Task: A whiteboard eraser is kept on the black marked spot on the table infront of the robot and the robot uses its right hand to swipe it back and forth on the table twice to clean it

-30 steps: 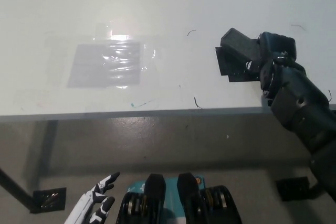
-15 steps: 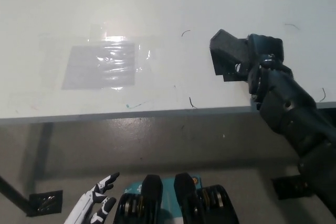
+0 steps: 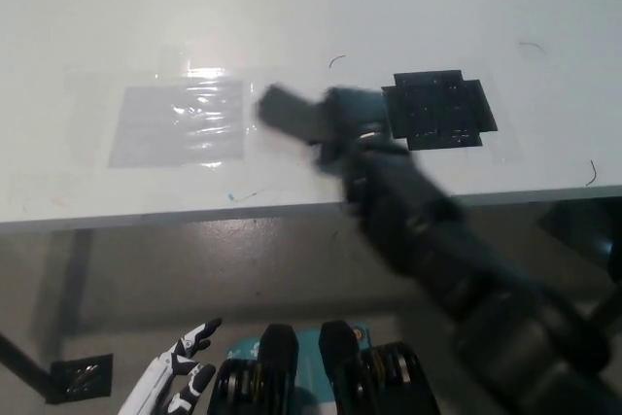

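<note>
Nearest the robot, the white left hand (image 3: 175, 381) rested low at the lower left, below the table edge, its fingers spread and holding nothing. Above it, the black right arm (image 3: 457, 259) reached diagonally up from the lower right, heavily blurred, and the right hand (image 3: 335, 123) sat over the table (image 3: 311, 7) near its front edge. At its far end a dark block showed, which I took to be the whiteboard eraser (image 3: 287, 109), apparently held in the hand; the blur hid the fingers, so I could not tell how they lay around it. The eraser was well left of the black marked spot (image 3: 439, 109), just beside the shiny taped patch (image 3: 177, 123), so the spot stood uncovered. Judged from that, a swipe across the table was under way, with the eraser off its mark; how many passes were complete could not be read, and the eraser was not back at the spot. Counted: one eraser, one black spot, one taped patch, and a few thin pen marks (image 3: 336, 59) scattered on the white surface.
</note>
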Controlling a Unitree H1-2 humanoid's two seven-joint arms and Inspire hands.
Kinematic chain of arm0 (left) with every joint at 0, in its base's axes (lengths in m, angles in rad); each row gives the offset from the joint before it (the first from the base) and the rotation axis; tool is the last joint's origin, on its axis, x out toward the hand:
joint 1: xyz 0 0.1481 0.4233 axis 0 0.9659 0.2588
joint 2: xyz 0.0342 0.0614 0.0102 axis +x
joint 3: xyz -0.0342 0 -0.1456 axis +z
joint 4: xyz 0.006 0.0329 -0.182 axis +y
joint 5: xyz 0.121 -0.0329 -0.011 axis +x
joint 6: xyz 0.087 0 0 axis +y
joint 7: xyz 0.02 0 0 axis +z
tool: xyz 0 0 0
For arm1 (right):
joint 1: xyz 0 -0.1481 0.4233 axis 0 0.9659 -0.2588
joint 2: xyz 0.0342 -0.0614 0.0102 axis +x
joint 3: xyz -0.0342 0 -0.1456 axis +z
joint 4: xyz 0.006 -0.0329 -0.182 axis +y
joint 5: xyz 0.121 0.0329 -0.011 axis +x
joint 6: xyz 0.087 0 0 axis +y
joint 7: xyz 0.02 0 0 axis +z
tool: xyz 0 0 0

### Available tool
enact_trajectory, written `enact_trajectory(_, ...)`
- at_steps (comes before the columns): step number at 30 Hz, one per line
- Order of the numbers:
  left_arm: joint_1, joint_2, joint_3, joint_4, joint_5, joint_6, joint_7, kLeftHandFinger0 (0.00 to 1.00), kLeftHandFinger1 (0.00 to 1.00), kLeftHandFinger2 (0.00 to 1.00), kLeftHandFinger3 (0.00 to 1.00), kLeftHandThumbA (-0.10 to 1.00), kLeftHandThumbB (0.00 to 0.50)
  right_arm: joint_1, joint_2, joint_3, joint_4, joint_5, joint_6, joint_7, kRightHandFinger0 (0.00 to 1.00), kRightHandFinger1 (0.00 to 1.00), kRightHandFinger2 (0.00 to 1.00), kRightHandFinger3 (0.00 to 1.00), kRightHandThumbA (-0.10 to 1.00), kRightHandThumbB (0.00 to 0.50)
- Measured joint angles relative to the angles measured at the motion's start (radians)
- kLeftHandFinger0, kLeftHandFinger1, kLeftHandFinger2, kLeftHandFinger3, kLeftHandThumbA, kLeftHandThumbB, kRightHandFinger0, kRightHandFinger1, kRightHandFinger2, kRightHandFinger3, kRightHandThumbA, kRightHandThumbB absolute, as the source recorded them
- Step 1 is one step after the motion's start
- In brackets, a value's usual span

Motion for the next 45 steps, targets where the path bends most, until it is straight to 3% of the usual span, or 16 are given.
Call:
enact_trajectory(5, -0.004, 0.000, 0.000, 0.000, -0.001, 0.001, -0.001, 1.00, 1.00, 1.00, 1.00, 0.91, 0.446, -0.011, 0.118, 0.008, -0.053, -0.001, -0.016, 0.032, 0.00, 0.00, 0.12, 0.64, 0.37, 0.157)
enact_trajectory(8, -0.002, 0.002, 0.001, 0.000, -0.003, 0.002, -0.003, 1.00, 1.00, 1.00, 1.00, 0.91, 0.439, -0.022, 0.146, 0.023, -0.068, -0.005, -0.033, 0.046, 0.14, 0.17, 0.32, 0.78, 0.37, 0.155)
enact_trajectory(11, 0.002, 0.006, 0.001, 0.000, -0.003, 0.002, -0.005, 1.00, 1.00, 1.00, 1.00, 0.91, 0.437, -0.023, 0.130, 0.029, -0.065, -0.007, -0.039, 0.054, 0.10, 0.12, 0.28, 0.77, 0.35, 0.150)
enact_trajectory(13, 0.001, 0.006, 0.002, -0.002, -0.002, 0.002, -0.006, 1.00, 1.00, 1.00, 1.00, 0.92, 0.439, -0.022, 0.101, 0.029, -0.058, -0.007, -0.041, 0.058, 0.00, 0.00, 0.13, 0.57, 0.28, 0.139)
enact_trajectory(16, -0.001, 0.006, 0.001, -0.003, 0.000, 0.001, -0.007, 1.00, 1.00, 1.00, 1.00, 0.92, 0.437, -0.017, 0.044, 0.029, -0.044, -0.008, -0.042, 0.059, 0.04, 0.07, 0.18, 0.58, 0.22, 0.127)
enact_trajectory(20, -0.007, 0.007, 0.001, -0.003, 0.001, 0.001, -0.007, 1.00, 1.00, 1.00, 1.00, 0.90, 0.429, 0.008, -0.065, 0.029, -0.032, -0.008, -0.050, 0.059, 0.00, 0.00, 0.04, 0.43, 0.19, 0.114)
enact_trajectory(26, -0.011, 0.010, 0.001, -0.003, 0.001, 0.001, -0.009, 1.00, 1.00, 1.00, 1.00, 0.90, 0.431, 0.044, -0.195, 0.029, -0.076, -0.009, -0.058, 0.061, 0.00, 0.00, 0.08, 0.66, 0.20, 0.115)
enact_trajectory(28, -0.011, 0.015, 0.001, -0.003, 0.002, 0.002, -0.009, 1.00, 1.00, 1.00, 1.00, 0.89, 0.435, 0.071, -0.258, 0.028, -0.109, -0.009, -0.066, 0.062, 0.04, 0.06, 0.12, 0.60, 0.19, 0.102)
enact_trajectory(31, -0.011, 0.017, 0.001, -0.004, 0.001, 0.003, -0.009, 1.00, 1.00, 1.00, 1.00, 0.89, 0.432, 0.104, -0.341, 0.028, -0.146, -0.009, -0.076, 0.066, 0.25, 0.29, 0.43, 0.82, 0.23, 0.123)
enact_trajectory(34, -0.011, 0.017, 0.001, -0.004, 0.001, 0.004, -0.010, 1.00, 1.00, 1.00, 1.00, 0.89, 0.429, 0.135, -0.419, 0.028, -0.181, -0.008, -0.078, 0.070, 0.16, 0.22, 0.43, 1.00, 0.23, 0.148)
enact_trajectory(35, -0.011, 0.017, 0.001, -0.004, 0.001, 0.004, -0.010, 1.00, 1.00, 1.00, 1.00, 0.89, 0.430, 0.143, -0.443, 0.028, -0.190, -0.008, -0.080, 0.070, 0.05, 0.11, 0.32, 0.92, 0.26, 0.137)
enact_trajectory(37, -0.012, 0.017, 0.001, -0.004, 0.001, 0.004, -0.011, 1.00, 1.00, 1.00, 1.00, 0.90, 0.431, 0.159, -0.486, 0.028, -0.207, -0.008, -0.085, 0.070, 0.15, 0.26, 0.41, 0.78, 0.27, 0.156)
enact_trajectory(39, -0.012, 0.017, 0.001, -0.004, 0.001, 0.005, -0.011, 1.00, 1.00, 1.00, 1.00, 0.90, 0.435, 0.184, -0.538, 0.025, -0.235, -0.008, -0.086, 0.070, 0.29, 0.39, 0.54, 0.84, 0.27, 0.149)
enact_trajectory(41, -0.010, 0.017, 0.000, -0.005, 0.001, 0.005, -0.011, 1.00, 1.00, 1.00, 1.00, 0.89, 0.435, 0.215, -0.590, 0.007, -0.265, -0.006, -0.086, 0.071, 0.30, 0.36, 0.49, 0.79, 0.25, 0.107)
enact_trajectory(43, -0.006, 0.017, 0.000, -0.006, 0.002, 0.005, -0.011, 1.00, 1.00, 1.00, 1.00, 0.88, 0.430, 0.239, -0.631, -0.010, -0.280, -0.004, -0.086, 0.071, 0.51, 0.67, 0.72, 0.82, 0.21, 0.106)
enact_trajectory(45, 0.000, 0.017, -0.001, -0.006, 0.002, 0.005, -0.012, 1.00, 1.00, 1.00, 1.00, 0.87, 0.427, 0.260, -0.669, -0.026, -0.291, -0.002, -0.086, 0.072, 0.48, 0.70, 0.76, 0.93, 0.31, 0.144)
